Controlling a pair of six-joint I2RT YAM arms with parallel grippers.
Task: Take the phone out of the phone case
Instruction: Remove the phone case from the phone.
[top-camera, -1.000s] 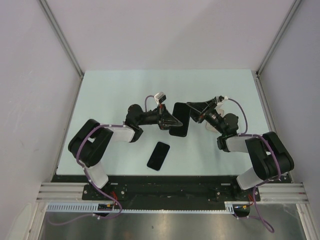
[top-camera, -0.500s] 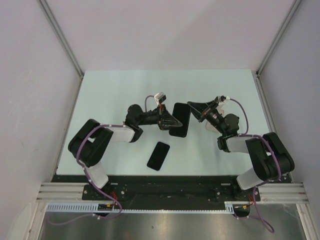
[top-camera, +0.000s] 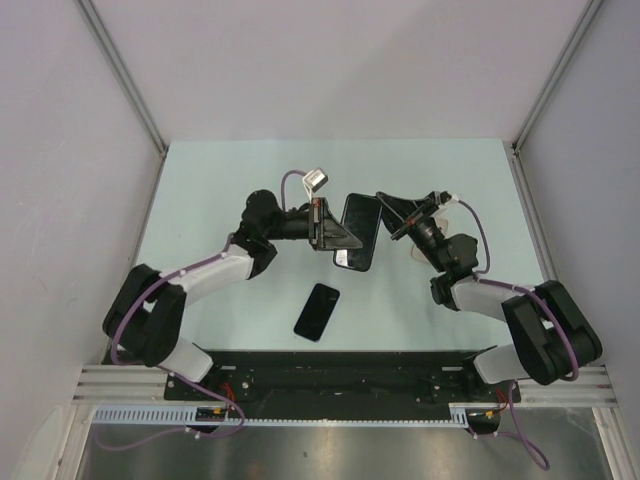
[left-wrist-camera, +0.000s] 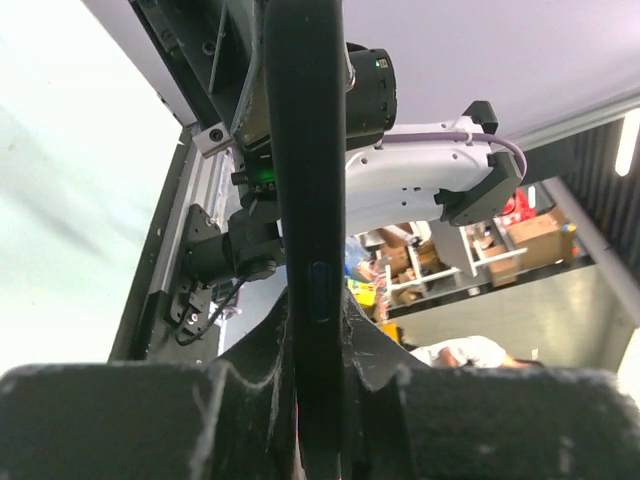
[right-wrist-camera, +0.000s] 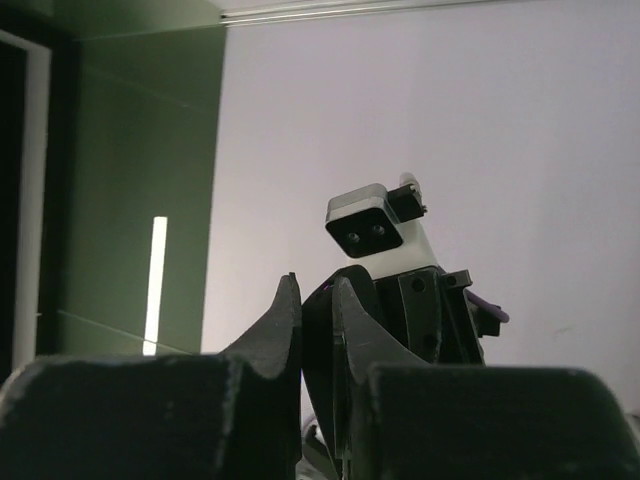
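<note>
A black phone case (top-camera: 358, 232) hangs above the table between both arms. My left gripper (top-camera: 337, 234) is shut on its left edge. In the left wrist view the case (left-wrist-camera: 305, 180) stands edge-on between my fingers, at the gripper (left-wrist-camera: 318, 400), with a side button showing. My right gripper (top-camera: 386, 211) is shut on the case's upper right corner. In the right wrist view a thin black edge (right-wrist-camera: 318, 340) sits between the jaws at the gripper (right-wrist-camera: 316, 305). A smaller black phone (top-camera: 317, 311) lies flat on the table, below the case and apart from both grippers.
The pale green table (top-camera: 220, 180) is walled by grey panels on three sides. The black base rail (top-camera: 330, 375) runs along the near edge. The left arm's wrist camera (right-wrist-camera: 375, 225) shows facing the right wrist view.
The left arm has stretched out and lifted the case slightly up and away from the near edge. The right gripper has followed and closed on the corner. The phone on the table has not moved.
</note>
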